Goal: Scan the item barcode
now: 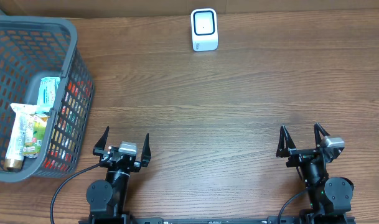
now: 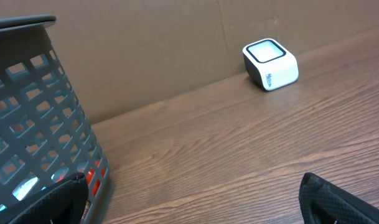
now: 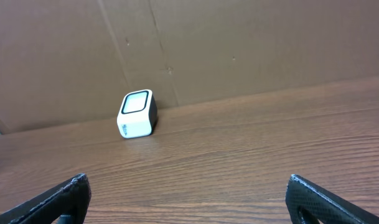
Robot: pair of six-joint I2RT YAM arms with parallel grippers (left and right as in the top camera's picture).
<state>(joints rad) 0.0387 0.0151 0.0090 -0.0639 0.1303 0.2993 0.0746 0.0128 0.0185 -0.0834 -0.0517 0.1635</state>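
Observation:
A white barcode scanner (image 1: 204,29) with a dark window stands at the far edge of the table; it also shows in the left wrist view (image 2: 271,64) and the right wrist view (image 3: 137,114). Packaged items (image 1: 28,124) lie inside a grey basket (image 1: 52,28) at the left; no barcode is legible. My left gripper (image 1: 122,142) rests near the front edge, just right of the basket, open with nothing between its fingers. At the front right my right gripper (image 1: 301,139) is open and empty too.
The grey basket wall (image 2: 27,112) fills the left side of the left wrist view, close to my left finger. A brown cardboard wall (image 3: 239,43) runs along the far edge behind the scanner. Wood-grain tabletop (image 1: 226,118) lies between the arms and the scanner.

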